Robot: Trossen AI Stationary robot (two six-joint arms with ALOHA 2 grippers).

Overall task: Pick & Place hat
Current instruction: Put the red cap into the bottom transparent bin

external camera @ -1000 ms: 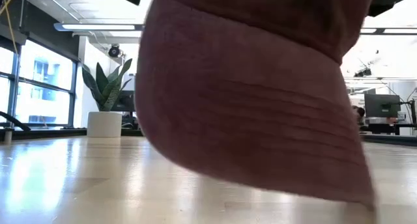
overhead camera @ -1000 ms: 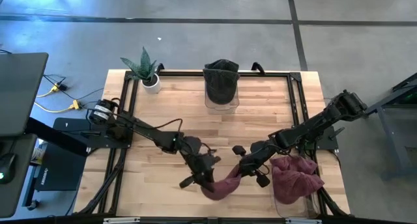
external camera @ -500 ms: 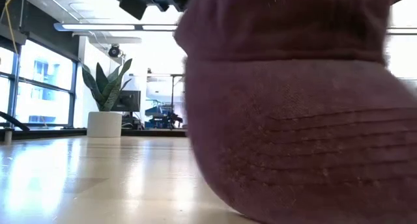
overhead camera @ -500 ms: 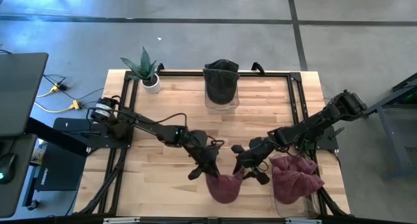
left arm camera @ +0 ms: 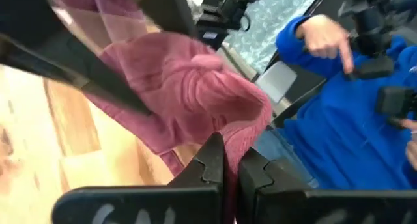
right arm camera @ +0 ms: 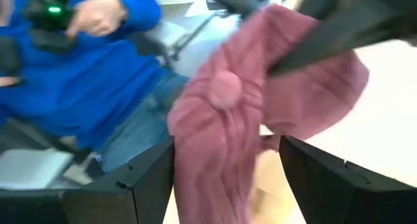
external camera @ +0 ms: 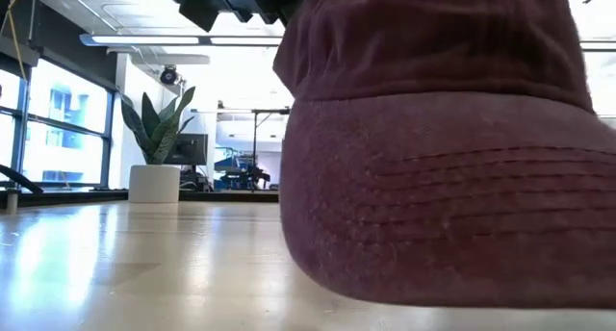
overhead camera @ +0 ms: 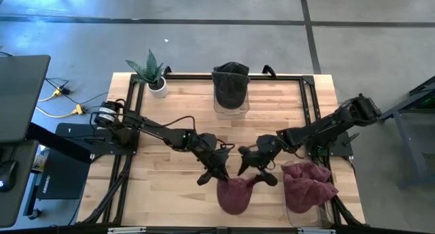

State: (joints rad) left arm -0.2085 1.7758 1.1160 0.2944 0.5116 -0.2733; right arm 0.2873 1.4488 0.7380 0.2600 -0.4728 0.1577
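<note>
The left end effector grips a soft, stitched maroon fabric hat [overhead camera: 234,194].

Bare table [overhead camera: 170,118] at frame centre and upper left. Blocked: plant [overhead camera: 153,74] upper-left corner, dark hat stand [overhead camera: 230,88] top centre, maroon pile [overhead camera: 309,185] lower right.

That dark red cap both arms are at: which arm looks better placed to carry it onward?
Probably the left. The left gripper is pinched shut on the dark red cloth cap, while the right gripper stands open around the crown, not clamping it. A pile of pink cloth lies on the right.
</note>
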